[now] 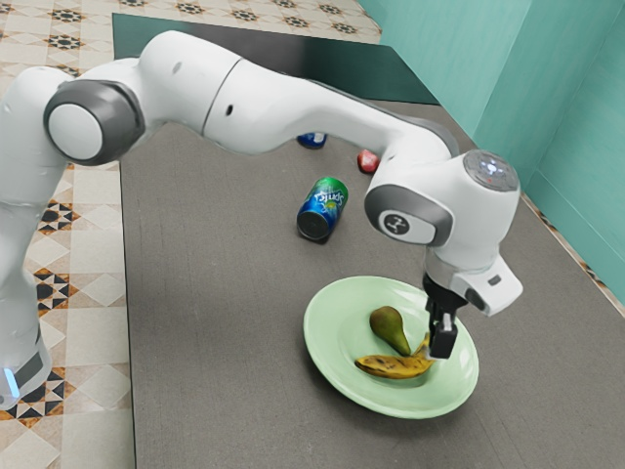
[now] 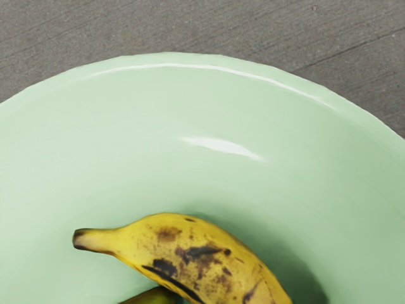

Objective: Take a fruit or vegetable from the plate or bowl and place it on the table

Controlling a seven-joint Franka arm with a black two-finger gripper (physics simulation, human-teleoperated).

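Over the green plate, I'm low beside the banana, likely lining up a grip clear of the pear; fingers open or closed, I can't tell

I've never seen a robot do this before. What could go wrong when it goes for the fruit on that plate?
The pear lies right up against the banana, so grabbing one might nudge the other. The gripper appears near one end of the curved banana; a hold there could let it tilt or slip. And the plate has a raised rim that fruit lifted too little might catch.
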